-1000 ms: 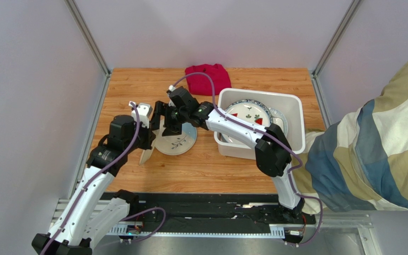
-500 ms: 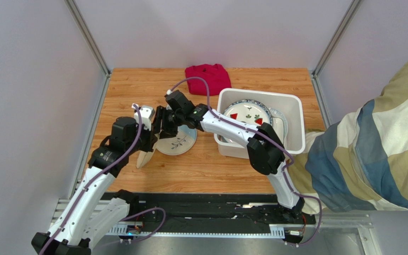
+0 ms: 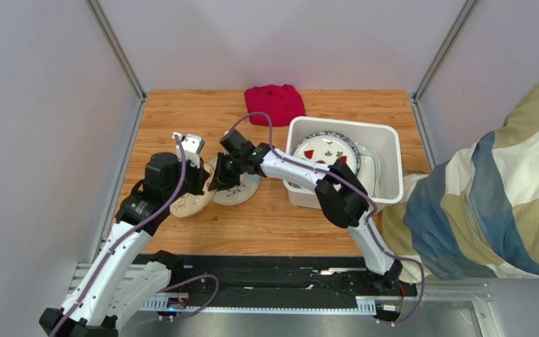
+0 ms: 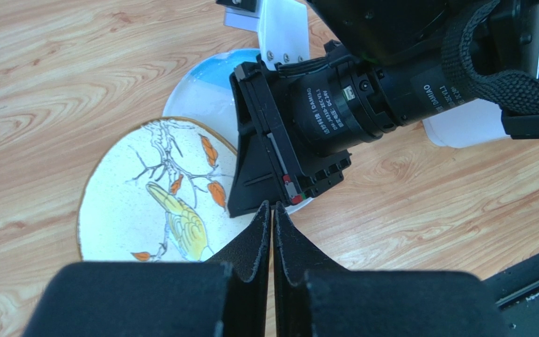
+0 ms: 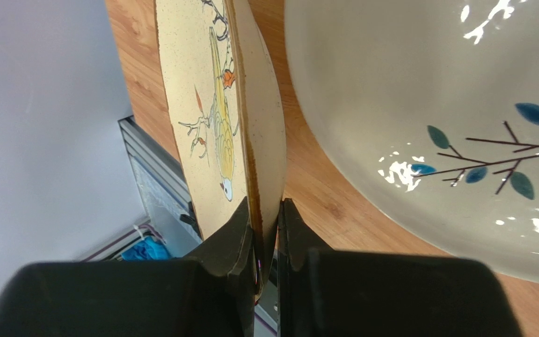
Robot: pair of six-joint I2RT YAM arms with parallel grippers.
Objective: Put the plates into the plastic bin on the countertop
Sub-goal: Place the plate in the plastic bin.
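A cream plate with a yellow bird [image 4: 146, 203] leans tilted over the countertop [image 3: 272, 225], left of a cream-and-blue leaf-sprig plate [image 3: 243, 189]. My right gripper [image 5: 265, 217] is shut on the bird plate's [image 5: 205, 105] brown rim, beside the leaf-sprig plate [image 5: 427, 105]. My left gripper [image 4: 272, 208] hovers just above the bird plate's near edge. Its jaws are almost together with nothing between them. In the top view both grippers meet at the bird plate [image 3: 189, 202]. The plastic bin [image 3: 342, 125] stands at the right and holds a strawberry-print plate [image 3: 328, 149] and others.
A folded red cloth [image 3: 274, 102] lies at the back edge of the countertop. A large patterned cloth lies at the right, next to the bin. Grey walls close in the left, back and right sides.
My right gripper has shut on the bird plate's rim. The plate has tipped from nearly upright on its edge to a flatter lean. My left gripper no longer has the rim between its jaws.
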